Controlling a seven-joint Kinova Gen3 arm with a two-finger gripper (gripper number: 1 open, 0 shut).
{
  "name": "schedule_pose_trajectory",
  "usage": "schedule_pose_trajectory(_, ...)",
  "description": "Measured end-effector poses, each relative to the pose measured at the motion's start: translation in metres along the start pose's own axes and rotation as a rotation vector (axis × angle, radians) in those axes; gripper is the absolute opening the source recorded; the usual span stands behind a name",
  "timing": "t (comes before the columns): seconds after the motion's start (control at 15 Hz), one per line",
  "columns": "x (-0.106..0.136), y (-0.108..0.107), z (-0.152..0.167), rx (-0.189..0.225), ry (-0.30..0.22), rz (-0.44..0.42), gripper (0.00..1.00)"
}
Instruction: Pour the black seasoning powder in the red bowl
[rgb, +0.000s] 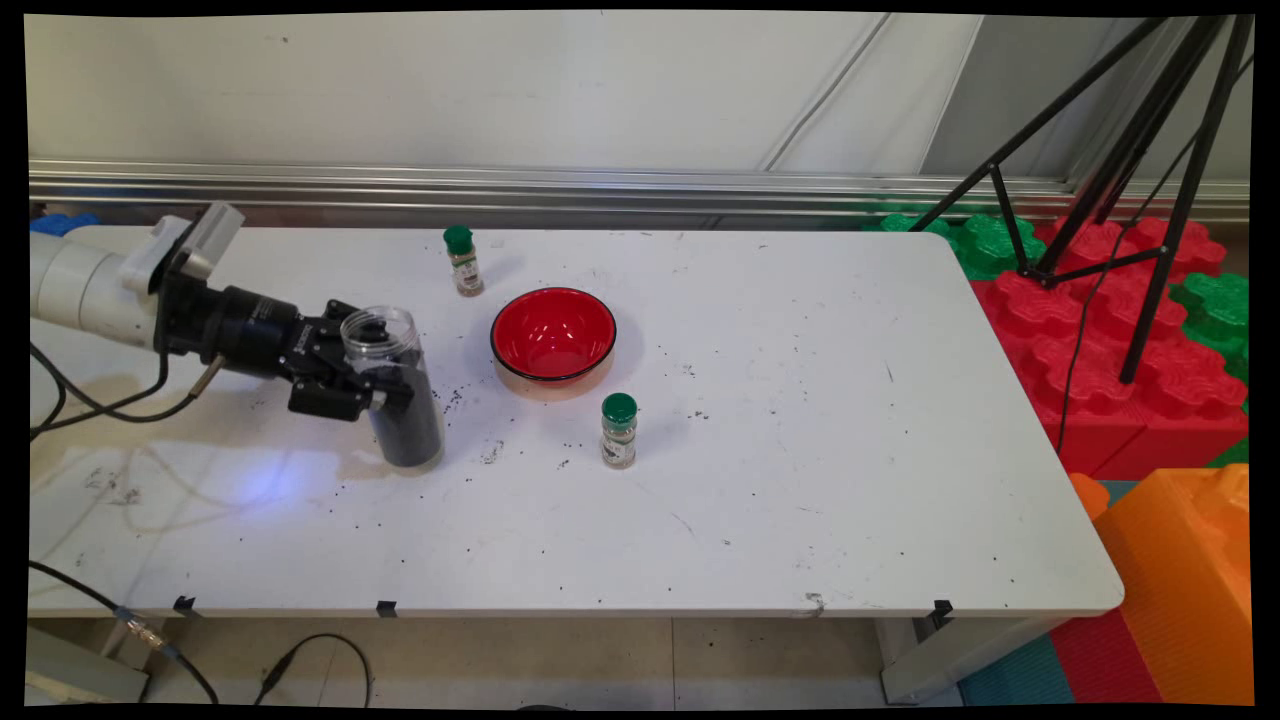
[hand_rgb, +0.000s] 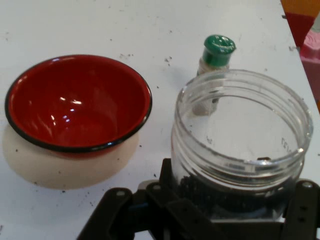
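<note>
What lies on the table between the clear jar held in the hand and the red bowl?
Only bare table with scattered dark specks lies between the clear jar and the red bowl; both views show it.

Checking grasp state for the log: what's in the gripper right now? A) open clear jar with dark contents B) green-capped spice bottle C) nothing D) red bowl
A: the gripper is shut on the clear jar, lidless and partly filled with dark grains, seen in both views; the red bowl and both green-capped bottles stand free on the table.
</note>
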Motion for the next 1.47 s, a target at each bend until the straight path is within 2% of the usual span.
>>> schedule_pose_trajectory(0.67, 0.037, -0.012, 0.001, 0.038, 0.029, -0.032, 0.00)
schedule_pose_trajectory(1.47, 0.094, -0.039, 0.005, 0.106, 0.076, -0.036, 0.00)
